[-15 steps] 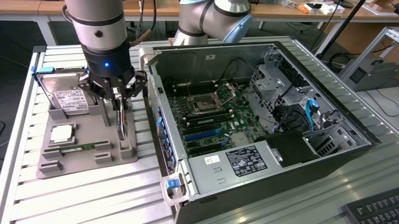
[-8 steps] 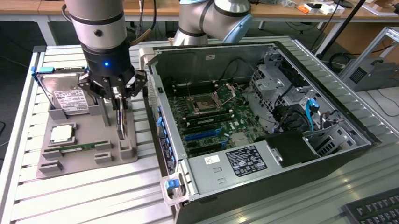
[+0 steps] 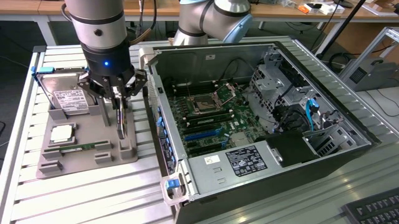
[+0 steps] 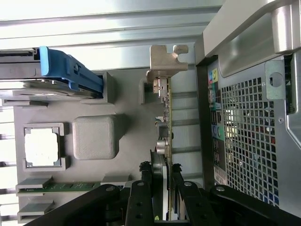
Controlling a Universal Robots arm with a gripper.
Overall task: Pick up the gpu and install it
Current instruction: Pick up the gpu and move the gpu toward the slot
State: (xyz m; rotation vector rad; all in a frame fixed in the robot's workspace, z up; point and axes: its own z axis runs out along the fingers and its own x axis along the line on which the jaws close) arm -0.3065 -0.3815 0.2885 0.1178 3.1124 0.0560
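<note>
Wrist view has the gripper (image 4: 161,168) clamped across the gpu (image 4: 166,113), held on edge above the gray tray (image 4: 127,106) just beside the computer case (image 4: 249,141), long axis parallel to the case wall, silver bracket (image 4: 167,59) at the far end.

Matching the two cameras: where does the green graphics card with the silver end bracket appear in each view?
Exterior view: green graphics card held on edge above the grey plastic tray.
Wrist view: edge-on, beside the computer case's perforated metal panel.
Shared landmark: square silver processor chip.
</note>
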